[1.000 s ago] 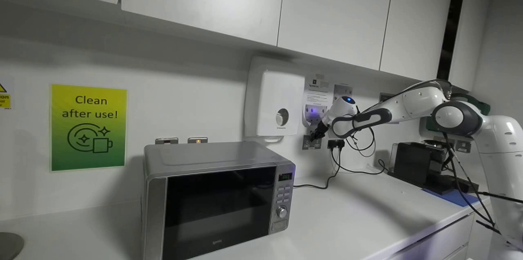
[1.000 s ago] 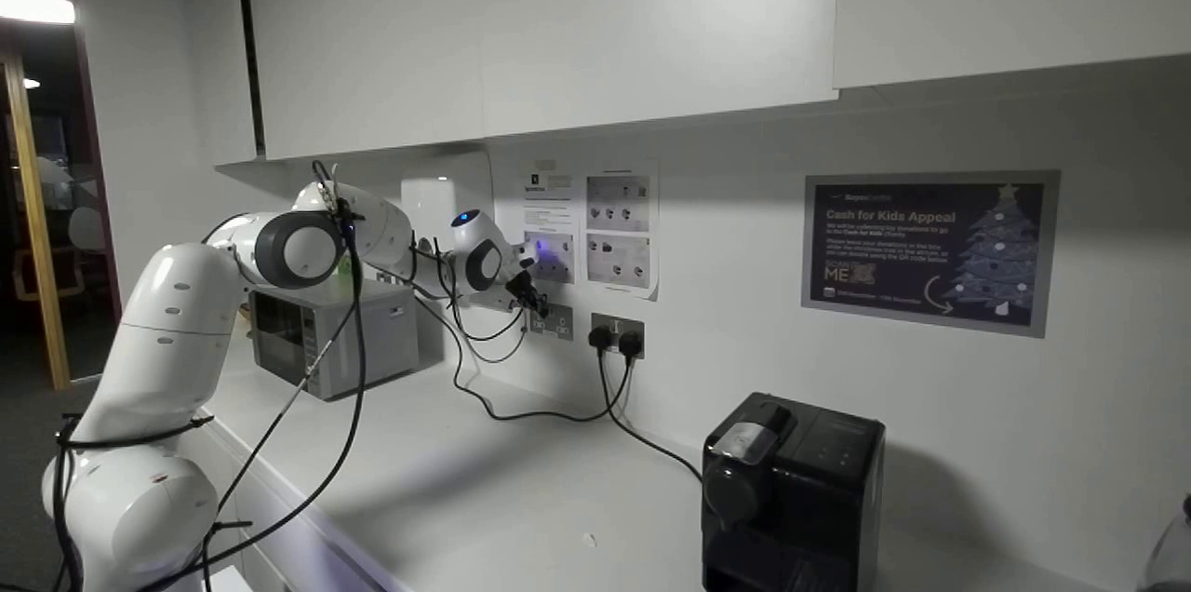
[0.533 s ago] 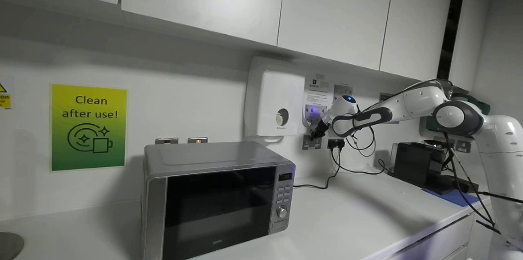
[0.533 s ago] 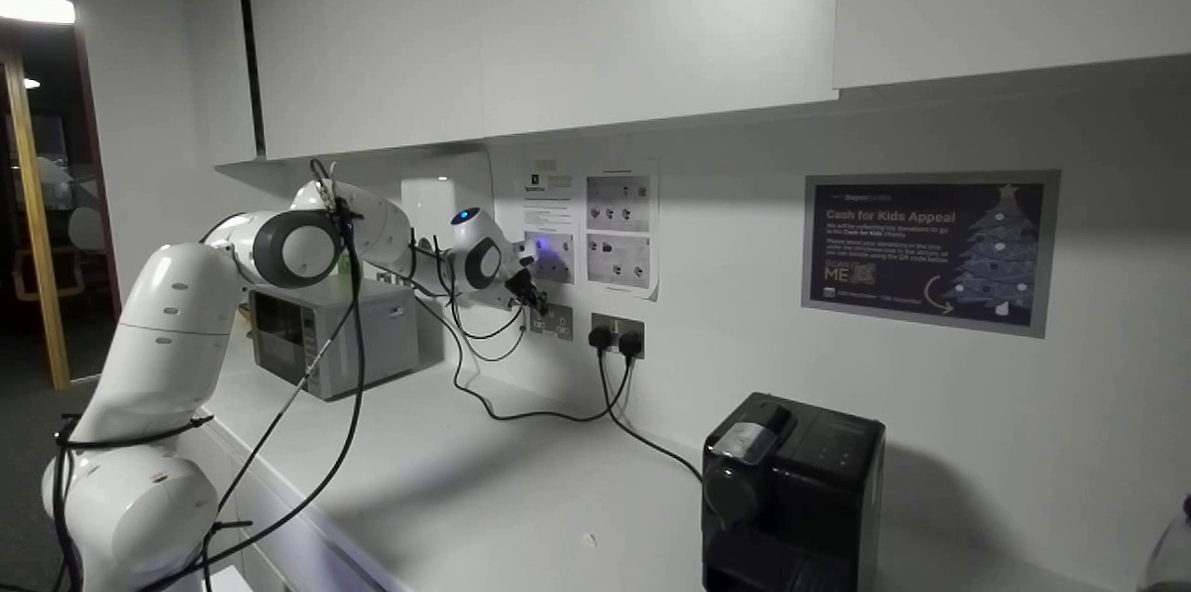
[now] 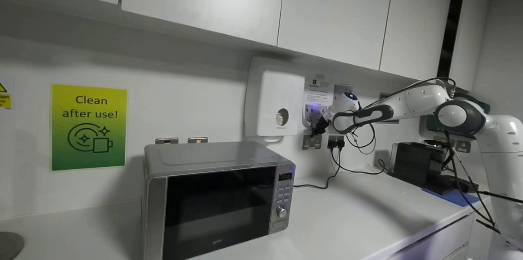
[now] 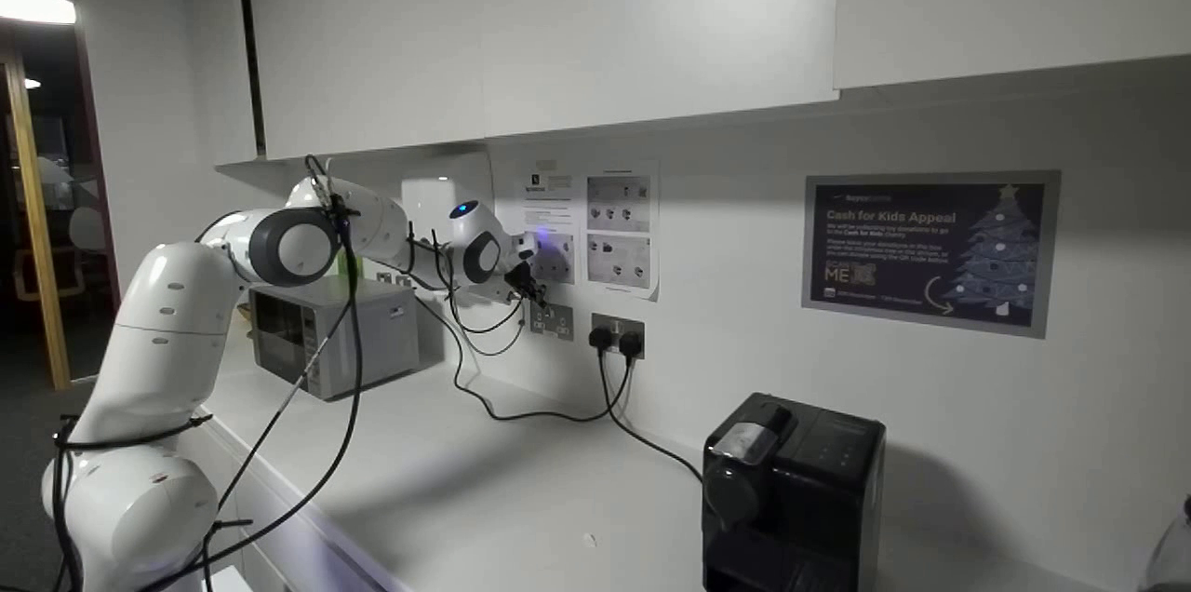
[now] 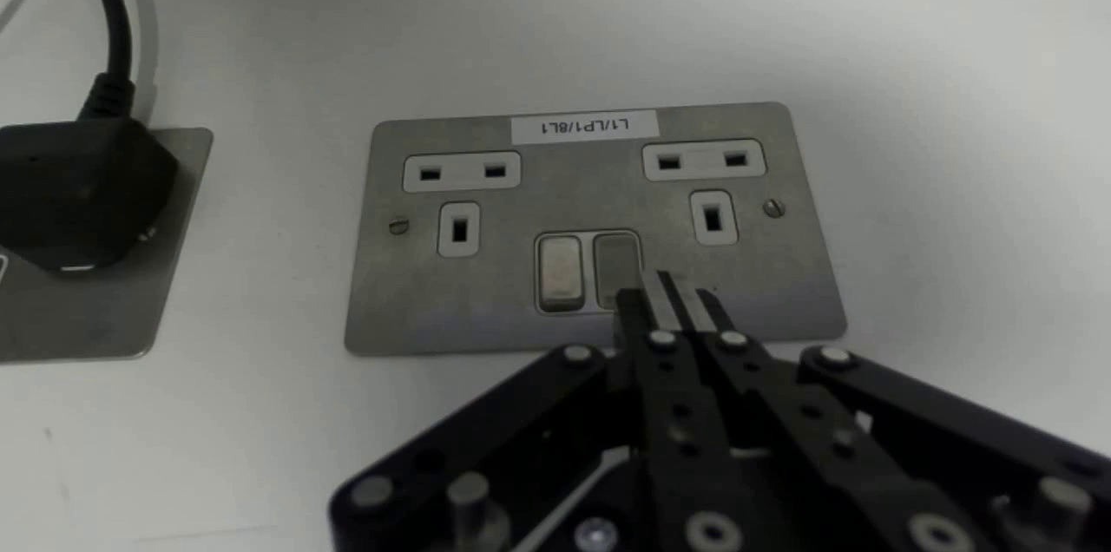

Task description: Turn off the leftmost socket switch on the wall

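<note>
Left in an exterior view, a yellow-green rectangular poster [image 5: 89, 127] reads "Clean after use!". Upper centre in the wrist view, a white rectangular label [image 7: 585, 128] reads "L1/LP1/8L1", upside down. Below, the right-hand grey metal rocker switch [image 7: 617, 261] lies just up-left of the black jointed end effector [image 7: 670, 281], its tips closed together; contact unclear.

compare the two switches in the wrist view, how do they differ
The switch at picture left looks bright with a warm sheen; the switch at picture right is a darker, duller grey. The switch at picture left shows whole, while the closed jaws hide part of the switch at picture right. Judging by shading, the two may tilt opposite ways; on or off I can't tell. Both sit side by side on the same socket plate.
</note>
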Robot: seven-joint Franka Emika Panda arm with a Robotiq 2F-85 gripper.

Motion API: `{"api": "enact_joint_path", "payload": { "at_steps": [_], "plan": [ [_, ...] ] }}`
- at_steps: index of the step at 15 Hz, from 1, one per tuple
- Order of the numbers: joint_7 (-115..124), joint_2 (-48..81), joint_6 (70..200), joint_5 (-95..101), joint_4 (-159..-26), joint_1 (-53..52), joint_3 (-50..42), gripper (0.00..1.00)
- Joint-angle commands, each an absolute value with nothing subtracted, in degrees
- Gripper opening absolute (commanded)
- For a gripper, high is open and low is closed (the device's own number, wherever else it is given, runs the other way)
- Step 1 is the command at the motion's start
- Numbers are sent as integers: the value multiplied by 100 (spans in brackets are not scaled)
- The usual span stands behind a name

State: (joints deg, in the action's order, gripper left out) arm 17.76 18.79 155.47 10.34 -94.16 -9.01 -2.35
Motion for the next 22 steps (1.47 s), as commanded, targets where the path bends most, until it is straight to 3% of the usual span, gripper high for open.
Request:
{"api": "enact_joint_path", "payload": {
  "at_steps": [1,16,22],
  "plan": [
    [1740,1950,15656,1002,-9148,-884,-257,0],
    [1478,1093,13437,1231,-9269,-853,-79,0],
    [1462,988,13118,1383,-9349,-837,-41,0]
  ]
}}
